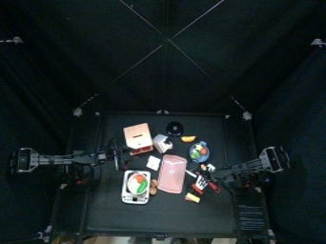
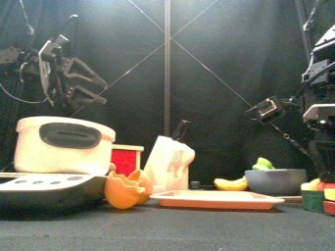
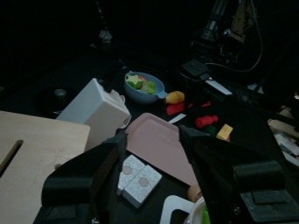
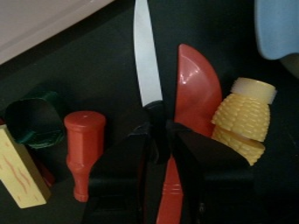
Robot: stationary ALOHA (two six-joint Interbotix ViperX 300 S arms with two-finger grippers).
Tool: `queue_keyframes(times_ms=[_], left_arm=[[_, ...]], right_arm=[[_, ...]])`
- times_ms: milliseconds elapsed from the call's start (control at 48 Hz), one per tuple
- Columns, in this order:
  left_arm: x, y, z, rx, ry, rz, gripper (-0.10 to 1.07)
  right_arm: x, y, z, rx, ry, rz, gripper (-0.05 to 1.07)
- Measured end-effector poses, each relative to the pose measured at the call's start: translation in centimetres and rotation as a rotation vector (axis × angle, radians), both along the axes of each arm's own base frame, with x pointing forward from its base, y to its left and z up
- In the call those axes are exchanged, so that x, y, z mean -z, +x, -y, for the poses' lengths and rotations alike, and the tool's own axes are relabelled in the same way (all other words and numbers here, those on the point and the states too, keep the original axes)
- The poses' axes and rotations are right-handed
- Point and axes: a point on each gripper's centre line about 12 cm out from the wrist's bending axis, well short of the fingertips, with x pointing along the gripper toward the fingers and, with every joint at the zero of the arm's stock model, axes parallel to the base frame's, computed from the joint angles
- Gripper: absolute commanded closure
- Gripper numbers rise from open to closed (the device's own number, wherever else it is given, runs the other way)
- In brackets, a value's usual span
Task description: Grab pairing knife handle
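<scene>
Black tabletop (image 4: 105,79) lies under my right gripper (image 4: 163,140), whose part-open jaws straddle but do not yet clasp the pairing knife handle (image 4: 169,188) beside a corn piece (image 4: 239,118), so I should stay centred while squeezing; left gripper (image 3: 152,171) rests open.

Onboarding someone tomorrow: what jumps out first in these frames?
The right wrist view: the right gripper straddles the black pairing knife handle, its bare blade pointing away beside a red sheath-like piece and a corn cob. From the front, a white knife block stands mid-table behind a pink tray.
</scene>
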Motion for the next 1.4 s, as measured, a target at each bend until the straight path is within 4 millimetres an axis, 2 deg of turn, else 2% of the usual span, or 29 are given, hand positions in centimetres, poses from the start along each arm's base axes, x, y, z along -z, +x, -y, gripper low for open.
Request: queue_keyframes(times_ms=[188, 417, 542, 854, 1125, 1250, 1396], left_arm=[[0.0, 0.0, 0.0, 0.0, 0.0, 0.0, 0.11], [0.0, 0.0, 0.0, 0.0, 0.0, -0.001, 0.11], [0.0, 0.0, 0.0, 0.0, 0.0, 0.0, 0.11], [0.1, 0.0, 0.0, 0.0, -0.001, -0.004, 0.11], [0.1, 0.0, 0.0, 0.0, -0.003, -0.006, 0.11], [0.1, 0.0, 0.0, 0.0, -0.001, -0.004, 0.11], [0.1, 0.0, 0.0, -0.001, -0.003, -0.002, 0.11]], right_arm=[[0.1, 0.1, -0.2, -0.008, 0.015, 0.033, 0.39], [0.7, -0.3, -0.3, -0.007, 0.034, 0.043, 0.27], [0.9, -0.3, -0.3, -0.005, 0.034, 0.038, 0.24], [1.3, -0.1, -0.4, -0.025, 0.04, 0.065, 0.27], [1.4, 0.0, -0.6, -0.032, 0.039, 0.056, 0.43], [1.2, 0.0, -0.6, -0.025, 0.033, 0.042, 0.44], [0.2, 0.2, -0.7, -0.025, 0.017, 0.025, 0.44]])
